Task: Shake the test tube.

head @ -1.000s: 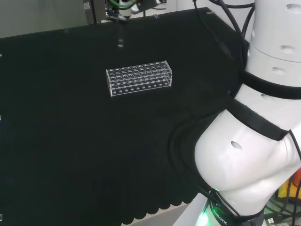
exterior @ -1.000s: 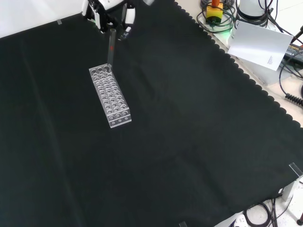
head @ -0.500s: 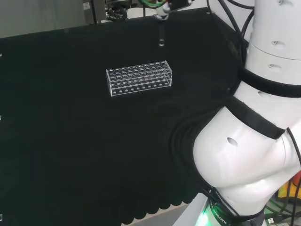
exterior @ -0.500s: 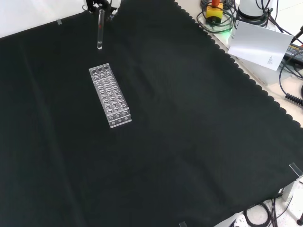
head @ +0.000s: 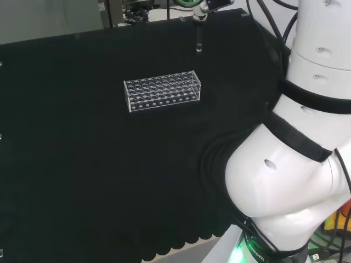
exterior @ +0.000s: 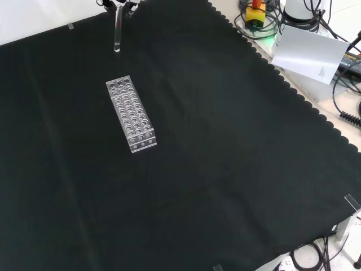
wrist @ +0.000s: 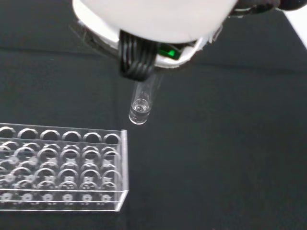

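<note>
While the clear rack (exterior: 131, 114) sits flat on the black-clothed worktop (exterior: 225, 158), the test tube (exterior: 118, 31) hangs in the air just beyond the rack's far end in the front view, long axis upright, rounded bottom pointing down. The hand (wrist: 144, 28) has black fingers (wrist: 136, 60) curled round the tube's upper part, above the cloth.
</note>
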You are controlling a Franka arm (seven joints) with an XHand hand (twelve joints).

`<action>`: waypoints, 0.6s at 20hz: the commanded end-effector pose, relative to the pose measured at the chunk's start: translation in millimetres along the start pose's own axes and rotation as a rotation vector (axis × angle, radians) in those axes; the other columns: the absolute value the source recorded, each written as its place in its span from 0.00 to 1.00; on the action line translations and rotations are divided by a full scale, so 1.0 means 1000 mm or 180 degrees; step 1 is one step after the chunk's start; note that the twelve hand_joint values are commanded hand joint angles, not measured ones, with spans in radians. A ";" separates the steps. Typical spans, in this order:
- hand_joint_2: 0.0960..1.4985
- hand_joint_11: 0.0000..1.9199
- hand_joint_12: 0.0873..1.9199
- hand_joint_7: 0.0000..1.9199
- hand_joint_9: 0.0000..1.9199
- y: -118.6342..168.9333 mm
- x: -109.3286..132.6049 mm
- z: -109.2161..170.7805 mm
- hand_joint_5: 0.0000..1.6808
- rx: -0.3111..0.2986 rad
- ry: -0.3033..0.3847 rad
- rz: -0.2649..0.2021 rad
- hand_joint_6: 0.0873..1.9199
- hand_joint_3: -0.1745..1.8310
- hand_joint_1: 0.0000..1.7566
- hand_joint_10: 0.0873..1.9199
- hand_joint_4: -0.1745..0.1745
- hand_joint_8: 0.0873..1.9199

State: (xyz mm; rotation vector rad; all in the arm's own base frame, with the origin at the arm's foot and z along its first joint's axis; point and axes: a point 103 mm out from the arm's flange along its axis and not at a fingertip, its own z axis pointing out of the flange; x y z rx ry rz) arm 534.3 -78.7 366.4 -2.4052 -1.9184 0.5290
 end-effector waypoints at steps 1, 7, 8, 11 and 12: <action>0.33 0.48 0.58 0.94 0.86 0.000 0.039 -0.007 0.85 -0.0072 0.0040 -0.0315 0.18 0.46 0.70 0.16 0.00 0.14; 0.33 0.48 0.58 0.94 0.86 -0.002 0.081 -0.018 0.85 -0.0148 0.0112 -0.0647 0.18 0.46 0.70 0.16 0.00 0.14; 0.33 0.48 0.58 0.94 0.86 -0.003 0.087 -0.020 0.85 -0.0158 0.0124 -0.0695 0.18 0.46 0.70 0.16 0.00 0.14; 0.33 0.48 0.58 0.94 0.86 -0.004 0.105 -0.025 0.85 -0.0183 0.0155 -0.0849 0.18 0.46 0.70 0.16 0.00 0.14; 0.33 0.48 0.58 0.94 0.86 -0.005 0.110 -0.026 0.85 -0.0192 0.0167 -0.0896 0.18 0.46 0.70 0.16 0.00 0.14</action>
